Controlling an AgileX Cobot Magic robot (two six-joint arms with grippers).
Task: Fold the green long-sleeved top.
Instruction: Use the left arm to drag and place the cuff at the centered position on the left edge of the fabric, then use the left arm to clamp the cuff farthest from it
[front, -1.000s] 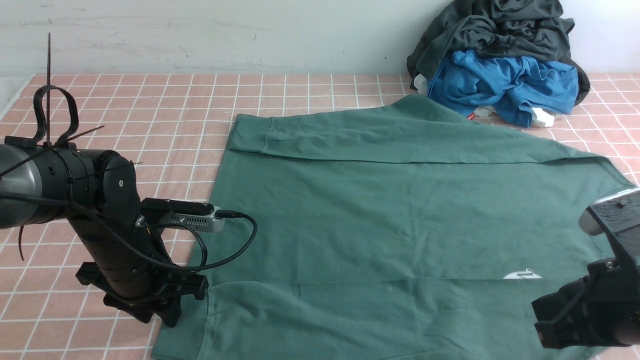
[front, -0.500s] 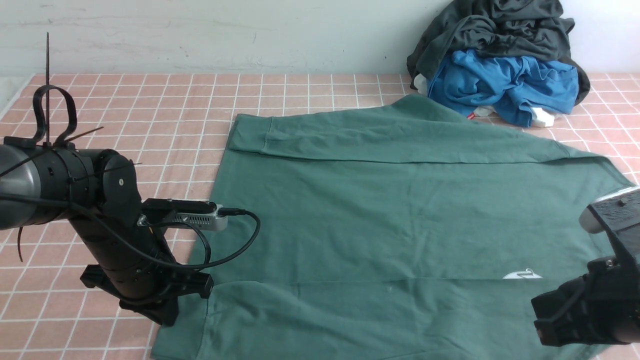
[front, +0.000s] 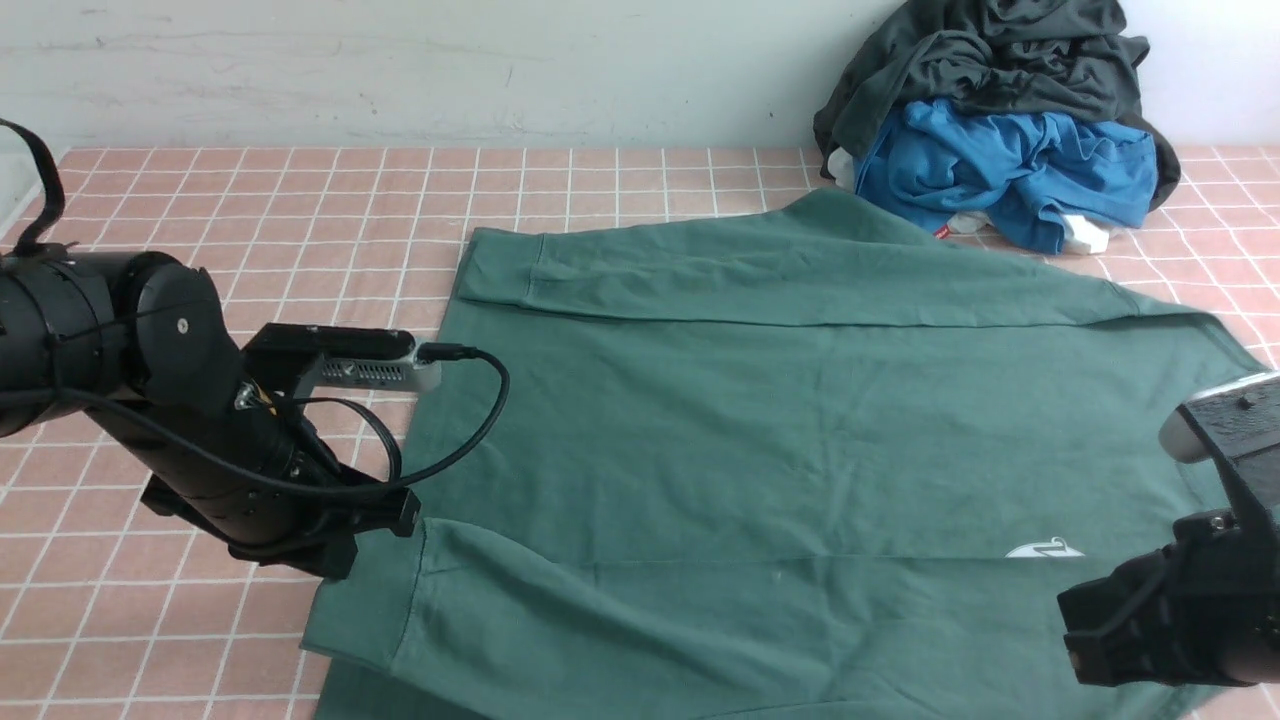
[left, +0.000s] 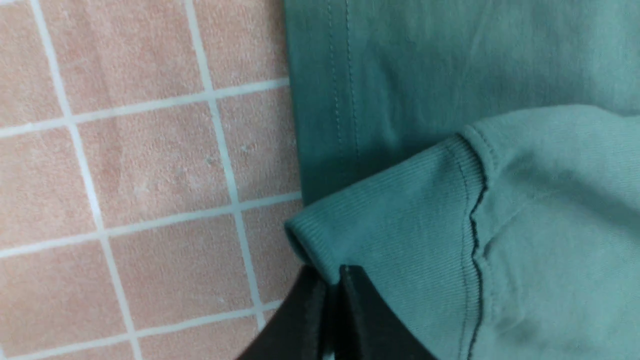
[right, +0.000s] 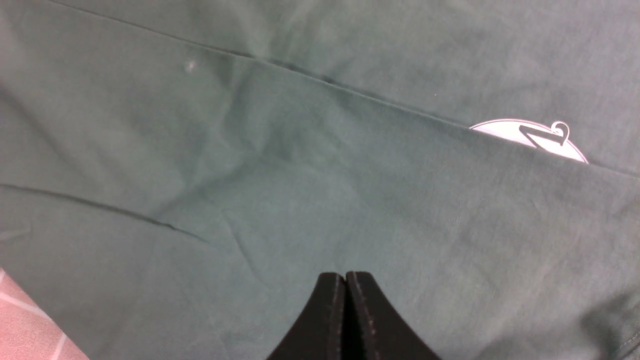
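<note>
Left gripper (left: 331, 274) risen, pinching green long-sleeved top (front: 780, 450) cuff (left: 395, 210); right gripper (right: 345, 278) closed; body axis crosswise, hem (left: 325, 75) left.

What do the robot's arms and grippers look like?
Both are black. The left arm is a thick tube with a strap and a silver camera fed by a curling black cable. The right arm is blockier, with a pale grey part. The left gripper and right gripper have slim tapered fingers.
</note>
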